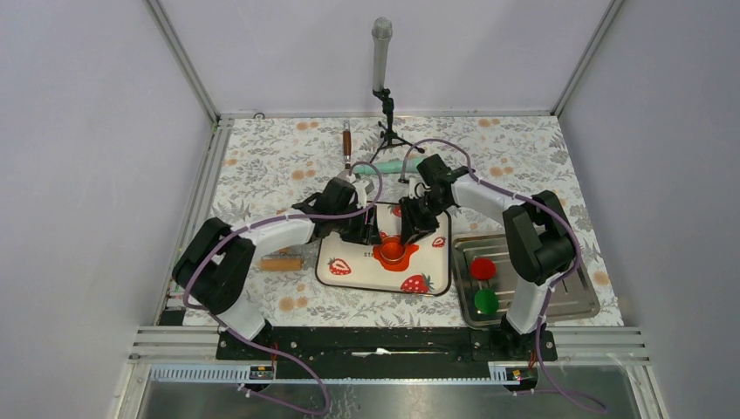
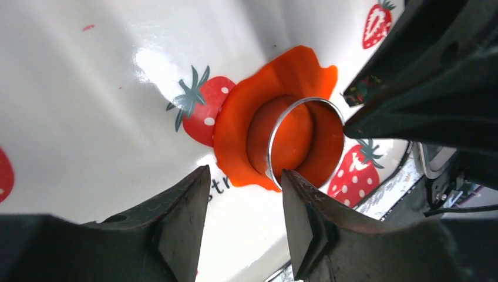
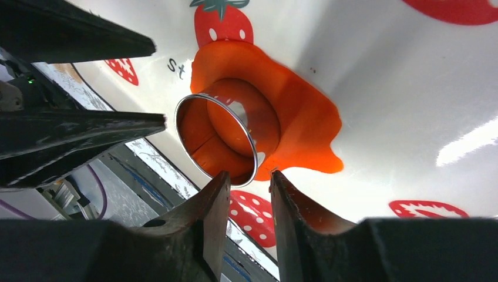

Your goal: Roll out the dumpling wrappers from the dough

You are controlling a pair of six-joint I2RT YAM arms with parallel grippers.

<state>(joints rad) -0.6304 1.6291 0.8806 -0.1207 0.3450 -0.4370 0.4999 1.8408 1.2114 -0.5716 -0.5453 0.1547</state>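
Orange-red dough (image 2: 235,135) lies squashed flat near the middle of a white board (image 1: 375,275) with strawberries printed on it. Its edge is wavy and uneven. A shiny metal ring (image 3: 202,147) stands upright on the dough. Inside the ring I can see a round wrapper (image 2: 290,141) of the same orange-red stuff.

The board lies on the flowery worktop (image 1: 262,175), closer to the near edge than the far one.

Both arms reach in over the board and meet above the ring. The left pincer (image 2: 245,176) is partly open and has nothing in it. Its fingertips sit just beside the ring on the left. The right pincer (image 3: 249,176) is open only a little, with a thin gap between its fingers. It has nothing in it either, and its tips are just beside the ring's rim. I cannot tell if either one touches the metal.

A metal tray (image 1: 576,301) sits by the near right corner of the worktop, touching the board's right side. A red disc (image 1: 483,268) and a green disc (image 1: 486,302) lie in it, the green one nearer the arm bases. A small wooden rolling pin (image 1: 281,263) lies just left of the board. A microphone (image 1: 381,52) stands on a little stand at the middle of the far edge.
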